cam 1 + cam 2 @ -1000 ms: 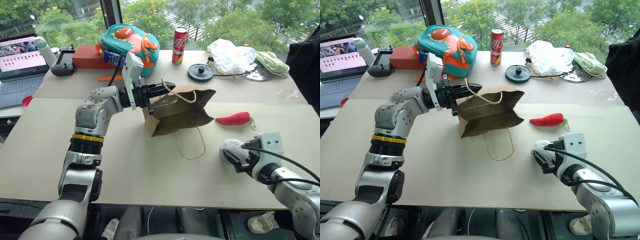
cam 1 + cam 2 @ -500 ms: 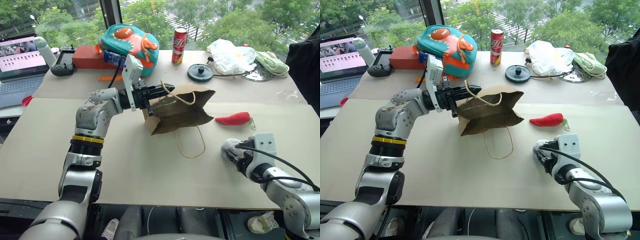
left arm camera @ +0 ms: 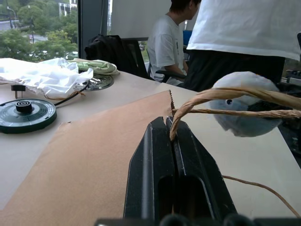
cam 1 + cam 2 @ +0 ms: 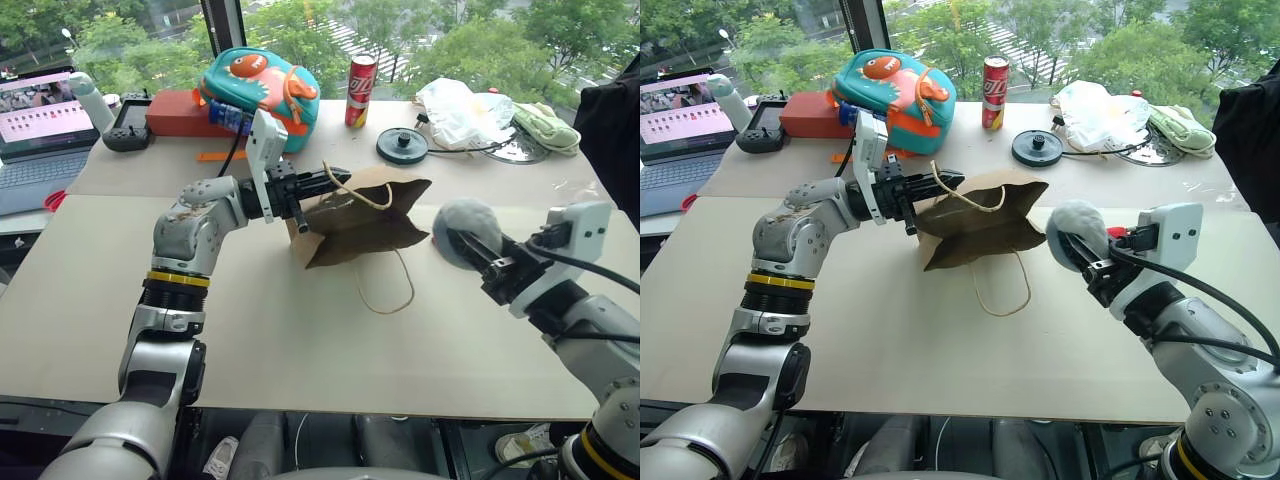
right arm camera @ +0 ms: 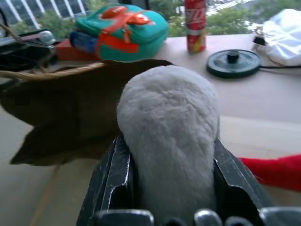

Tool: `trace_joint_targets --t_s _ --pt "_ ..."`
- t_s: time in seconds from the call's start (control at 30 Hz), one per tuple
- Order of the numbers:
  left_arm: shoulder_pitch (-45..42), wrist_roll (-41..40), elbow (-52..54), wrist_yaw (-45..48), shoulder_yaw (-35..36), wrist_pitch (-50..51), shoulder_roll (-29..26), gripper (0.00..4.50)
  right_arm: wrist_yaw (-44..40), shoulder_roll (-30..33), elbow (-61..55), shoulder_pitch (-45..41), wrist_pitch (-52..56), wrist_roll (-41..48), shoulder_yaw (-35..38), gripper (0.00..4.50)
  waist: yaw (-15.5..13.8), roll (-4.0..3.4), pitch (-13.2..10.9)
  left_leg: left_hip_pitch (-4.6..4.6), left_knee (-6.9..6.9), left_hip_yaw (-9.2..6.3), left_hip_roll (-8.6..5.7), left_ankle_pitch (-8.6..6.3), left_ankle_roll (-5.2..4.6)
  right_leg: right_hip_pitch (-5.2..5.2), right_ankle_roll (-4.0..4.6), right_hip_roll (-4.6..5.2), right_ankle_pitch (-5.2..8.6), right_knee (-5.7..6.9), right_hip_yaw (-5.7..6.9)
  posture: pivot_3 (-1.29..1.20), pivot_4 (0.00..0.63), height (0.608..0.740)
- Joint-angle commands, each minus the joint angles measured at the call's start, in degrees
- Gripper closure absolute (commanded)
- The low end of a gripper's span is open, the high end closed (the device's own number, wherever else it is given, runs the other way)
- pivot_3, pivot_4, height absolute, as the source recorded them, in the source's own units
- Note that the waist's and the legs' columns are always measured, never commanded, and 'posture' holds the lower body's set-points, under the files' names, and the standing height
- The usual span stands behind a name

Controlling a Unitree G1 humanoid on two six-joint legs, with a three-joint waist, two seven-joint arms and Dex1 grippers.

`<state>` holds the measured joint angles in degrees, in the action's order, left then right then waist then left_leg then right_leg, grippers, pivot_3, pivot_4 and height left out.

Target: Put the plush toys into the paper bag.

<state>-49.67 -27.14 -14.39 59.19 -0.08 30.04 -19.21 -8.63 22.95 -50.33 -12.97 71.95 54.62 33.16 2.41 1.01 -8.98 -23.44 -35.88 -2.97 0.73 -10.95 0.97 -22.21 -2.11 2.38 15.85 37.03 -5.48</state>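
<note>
Right gripper (image 4: 1087,258), clamped on the grey plush toy (image 4: 1072,228), has lifted it off the table to face the paper bag (image 4: 980,228), whose handle the closed left gripper (image 4: 943,183) holds; red chili toy (image 5: 275,172) remains.

Office: laptop (image 4: 35,135), window-side table (image 4: 300,330)

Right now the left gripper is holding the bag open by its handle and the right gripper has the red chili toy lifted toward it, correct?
Not quite. The left gripper does pinch the bag by its handle, but the right gripper holds the grey fluffy toy, as the right wrist view shows. The chili toy is still on the table.
</note>
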Motion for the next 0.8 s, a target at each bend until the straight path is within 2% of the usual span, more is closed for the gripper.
trace_joint_targets --t_s 0.03,0.2,0.43,0.63,0.77,0.8 --pt "-2.08 -1.38 0.74 -0.32 1.13 0.3 0.23 4.5 4.45 -0.35 -2.07 -3.52 1.73 3.32 -7.25 2.75 0.04 0.0 0.0 0.0 0.0 0.0 0.0 0.0 0.0 0.0 0.0 0.0 0.0 -0.01 0.0 0.0 0.15 0.739" --pt "-2.54 -1.99 0.71 -0.69 1.62 1.59 0.61 4.5 9.65 -1.51 2.02 -9.05 1.26 -1.75 -17.96 2.75 0.2 0.0 0.0 0.03 -0.01 0.0 0.02 0.0 0.0 -0.04 0.0 -0.02 0.0 0.04 0.0 0.0 0.15 0.739" --pt "-2.49 -2.63 1.17 -0.71 1.15 2.03 0.91 4.5 11.14 -2.27 11.73 -17.93 -1.3 -12.25 -32.3 2.75 0.16 -0.01 0.01 -0.01 0.0 0.0 0.01 0.0 0.0 -0.08 0.01 -0.01 0.0 0.02 0.0 0.0 0.15 0.739" --pt "-2.14 -3.08 2.16 -0.82 0.72 2.55 1.26 4.5 11.15 -6.27 21.73 -24.22 -4.29 -19.52 -37.61 2.75 0.2 -0.01 0.01 -0.02 0.01 -0.01 0.01 0.0 0.0 -0.1 0.01 -0.01 -0.01 0.04 0.03 0.0 0.15 0.739" --pt "-2.12 -3.07 2.2 -0.8 0.7 2.57 1.18 4.5 10.78 -8.19 23.71 -25.78 -5.07 -22.22 -37.88 1.67 0.1 -0.02 0.01 -0.09 0.01 -0.02 0.01 0.0 0.0 -0.15 0.03 0.0 -0.02 0.06 0.03 0.0 0.15 0.739" --pt "-2.1 -3.06 2.22 -0.82 0.69 2.53 1.2 4.5 10.5 -8.45 23.87 -25.85 -5.29 -22.74 -38.04 1.26 0.06 -0.02 0.01 -0.1 0.01 -0.05 0.01 0.0 0.0 -0.15 0.03 0.0 -0.02 0.06 0.05 0.0 0.15 0.739"
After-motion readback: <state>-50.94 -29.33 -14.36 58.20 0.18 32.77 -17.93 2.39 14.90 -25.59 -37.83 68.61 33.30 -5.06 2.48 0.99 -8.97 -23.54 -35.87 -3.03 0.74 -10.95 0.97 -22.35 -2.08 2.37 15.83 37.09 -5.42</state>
